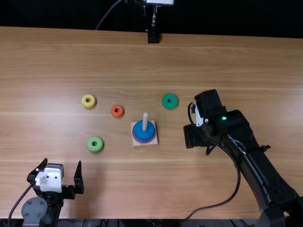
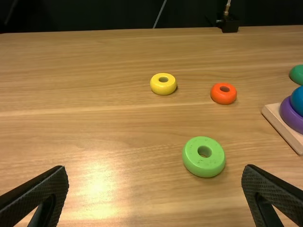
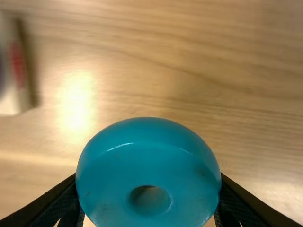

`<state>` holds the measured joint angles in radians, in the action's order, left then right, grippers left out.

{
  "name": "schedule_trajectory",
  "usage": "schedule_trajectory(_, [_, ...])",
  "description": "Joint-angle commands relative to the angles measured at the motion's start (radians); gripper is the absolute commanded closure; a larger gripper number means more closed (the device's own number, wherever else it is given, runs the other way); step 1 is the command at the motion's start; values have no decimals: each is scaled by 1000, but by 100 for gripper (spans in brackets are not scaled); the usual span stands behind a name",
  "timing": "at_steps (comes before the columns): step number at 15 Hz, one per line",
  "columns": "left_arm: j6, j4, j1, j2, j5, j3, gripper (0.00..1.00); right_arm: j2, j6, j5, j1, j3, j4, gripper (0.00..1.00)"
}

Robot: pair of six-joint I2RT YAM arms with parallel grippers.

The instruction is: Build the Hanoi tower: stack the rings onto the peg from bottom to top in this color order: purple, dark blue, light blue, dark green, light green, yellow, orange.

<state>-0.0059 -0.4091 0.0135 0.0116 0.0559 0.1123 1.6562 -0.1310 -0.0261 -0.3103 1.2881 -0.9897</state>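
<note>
On the table (image 1: 47, 61), the right gripper (image 3: 149, 182) is the one to watch: its fingers are spread only as far as the light blue ring between them, pressing on its two sides, and it stands to the right of the tower in the top view. The left gripper (image 2: 155, 170) has its fingers wide apart with nothing between them, near the light green ring; should both arms head for the middle together, they could collide over the peg. The wooden base (image 2: 282, 126) might skid or turn if the carried ring is pressed down off-centre. It bears the purple ring (image 2: 291, 117), with the dark blue ring (image 1: 144, 131) on top around the peg (image 1: 145, 122). The light blue ring (image 3: 147, 165) comes next — a slightly tilted grip could make its hole catch on the peg tip, and letting go too soon would leave it leaning or rolling away. The dark green ring (image 1: 165, 101) lies beyond the base, where a low sweep of the right arm could nudge it. The light green ring (image 2: 203, 168) could be taken too early — the two greens are easily confused. Least troubling are the small yellow ring (image 2: 163, 88) and smaller orange ring (image 2: 223, 96), though a careless reach past one might bump the other.
</note>
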Motion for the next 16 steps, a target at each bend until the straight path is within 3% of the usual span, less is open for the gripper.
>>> schedule_trajectory(1, [-5,-77,8,-12,5,-112,0,-26,59,-7,-27,103,-53,100])
schedule_trajectory(4, [-5,-77,8,-12,5,-112,0,-13,124,-9,-105,327,-261,100])
schedule_trajectory(6, [-5,-77,8,-12,5,-112,0,62,190,-11,-162,471,-392,100])
schedule_trajectory(8, [-5,-77,8,-12,5,-112,0,123,201,-11,-199,586,-438,100])
schedule_trajectory(16, [-5,-77,8,-12,5,-112,0,309,192,-11,-274,849,-436,100])
